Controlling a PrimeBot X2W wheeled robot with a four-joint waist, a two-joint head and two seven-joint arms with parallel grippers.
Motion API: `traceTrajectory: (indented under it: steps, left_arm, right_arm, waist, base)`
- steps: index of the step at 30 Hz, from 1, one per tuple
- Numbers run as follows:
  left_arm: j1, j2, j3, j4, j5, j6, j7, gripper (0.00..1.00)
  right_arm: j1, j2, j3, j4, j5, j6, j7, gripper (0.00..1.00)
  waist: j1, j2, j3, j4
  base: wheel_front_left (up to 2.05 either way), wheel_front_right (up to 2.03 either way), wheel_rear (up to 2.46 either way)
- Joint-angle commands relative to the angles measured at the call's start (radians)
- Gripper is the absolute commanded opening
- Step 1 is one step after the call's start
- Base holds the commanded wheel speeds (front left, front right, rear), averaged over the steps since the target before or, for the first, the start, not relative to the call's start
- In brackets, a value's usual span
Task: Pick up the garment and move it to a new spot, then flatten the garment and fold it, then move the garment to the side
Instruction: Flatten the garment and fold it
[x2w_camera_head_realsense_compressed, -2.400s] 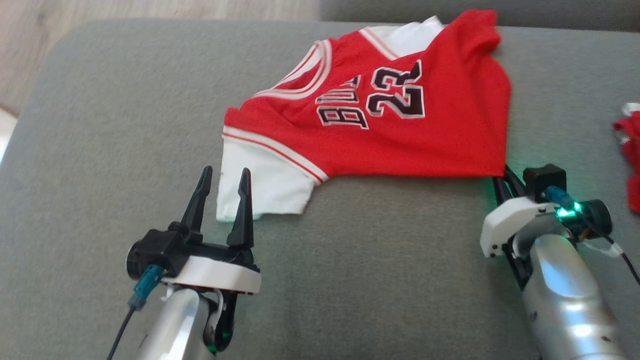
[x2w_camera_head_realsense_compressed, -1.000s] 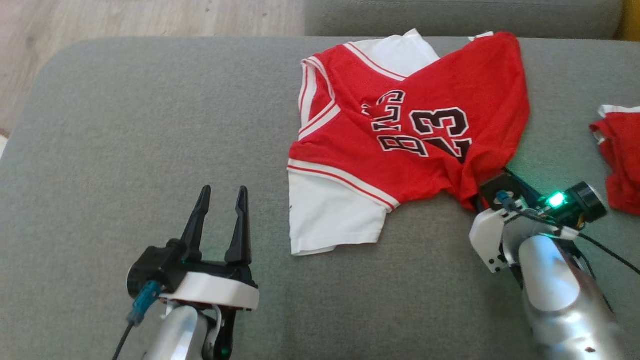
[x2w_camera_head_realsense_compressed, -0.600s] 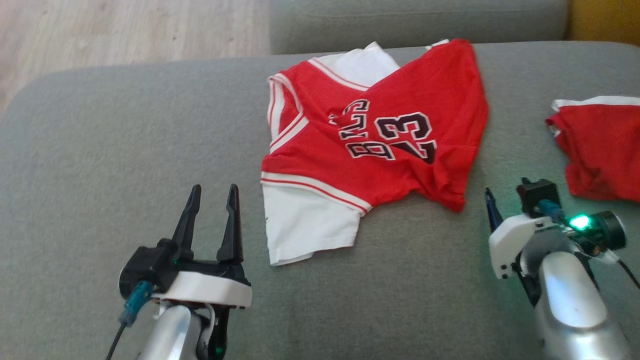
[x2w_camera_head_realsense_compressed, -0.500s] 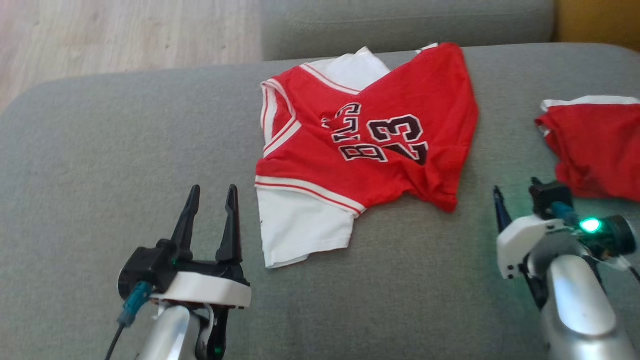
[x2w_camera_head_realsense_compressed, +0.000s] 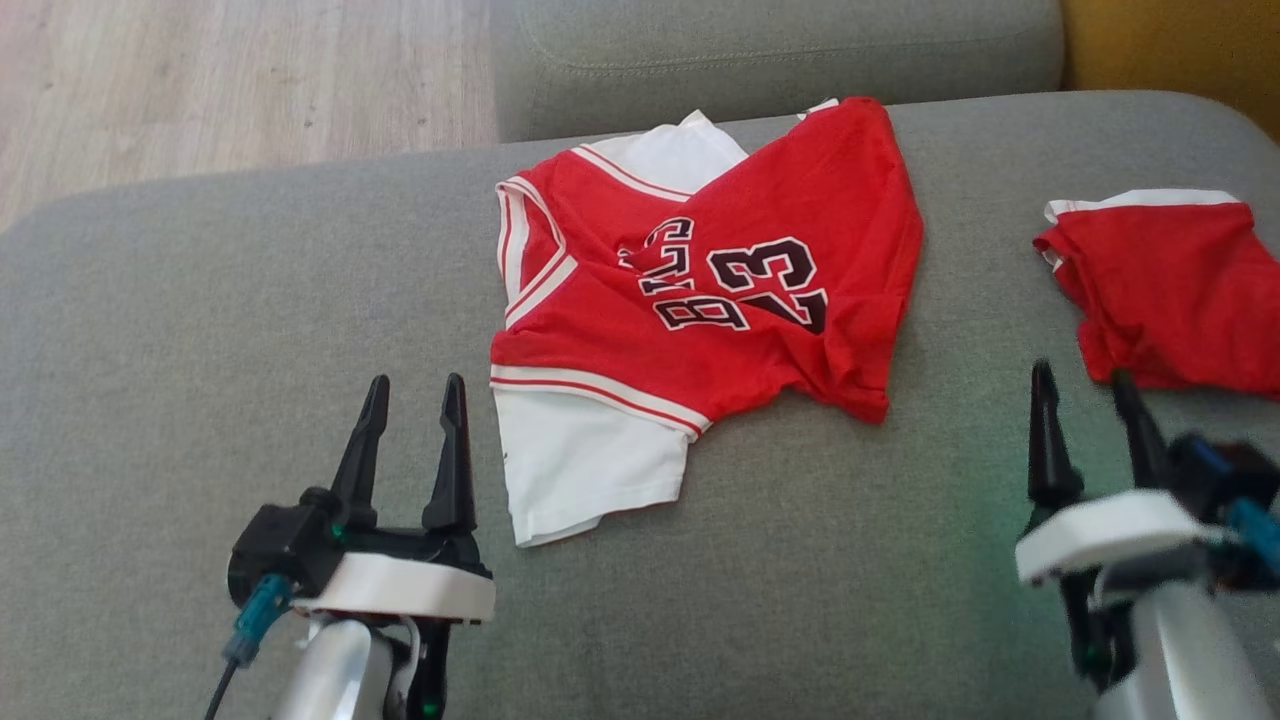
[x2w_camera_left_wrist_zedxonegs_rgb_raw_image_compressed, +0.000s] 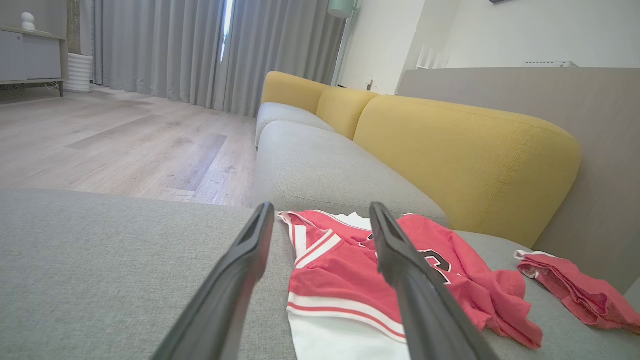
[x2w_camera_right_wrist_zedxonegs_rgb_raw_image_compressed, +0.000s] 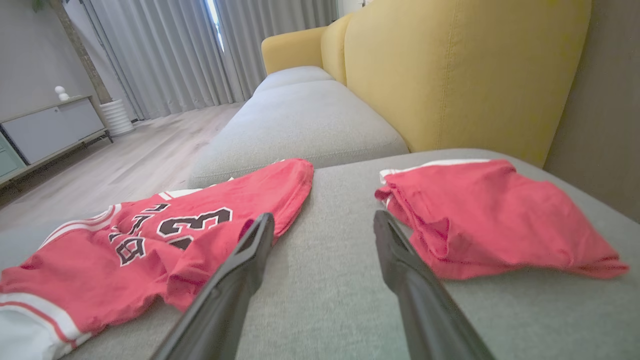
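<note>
On the grey cushion (x2w_camera_head_realsense_compressed: 200, 300), crumpled jersey (x2w_camera_head_realsense_compressed: 740, 340), left gripper (x2w_camera_head_realsense_compressed: 416, 380) and right gripper (x2w_camera_head_realsense_compressed: 1082, 372) spread, empty

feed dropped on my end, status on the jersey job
Left tool open, empty. Right tool open, empty. Jersey rumpled on grey cushion, not flattened. Second red garment just ahead of right tool.

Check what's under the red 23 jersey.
White fabric sticks out from beneath the red jersey at its near left edge and at its far edge; both lie on the grey cushion. Anything else beneath is hidden by the red cloth.
</note>
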Motion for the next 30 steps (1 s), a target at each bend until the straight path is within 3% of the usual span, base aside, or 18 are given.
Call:
traceTrajectory:
  steps: [1, 5, 15, 30]
  left_arm:
    - [-0.024, 0.007, 0.032, -0.038, 0.01, 0.0, -0.006, 1.0]
    - [-0.024, 0.007, 0.029, -0.041, 0.013, -0.002, -0.006, 1.0]
    - [-0.035, 0.007, 0.018, -0.036, 0.022, -0.01, -0.006, 1.0]
    - [-0.073, 0.007, -0.021, -0.01, 0.025, -0.012, -0.006, 1.0]
  right_arm:
    - [0.002, -0.003, 0.036, -0.032, 0.041, -0.001, -0.024, 1.0]
    - [0.031, -0.003, 0.076, -0.027, 0.118, -0.001, -0.063, 1.0]
    - [-0.015, -0.003, 0.125, 0.004, 0.176, -0.001, -0.094, 1.0]
    - [-0.235, -0.011, 0.185, 0.261, 0.436, -0.001, 0.042, 1.0]
  waist:
    - [0.0001, -0.0001, 0.003, 0.001]
    - [0.0001, -0.0001, 0.014, 0.004]
    - [0.0001, -0.0001, 0.039, 0.029]
    - [0.0001, -0.0001, 0.107, 0.107]
  base:
    - [0.0, 0.0, 0.0]
    - [0.0, 0.0, 0.0]
    - [0.0, 0.0, 0.0]
    - [0.0, 0.0, 0.0]
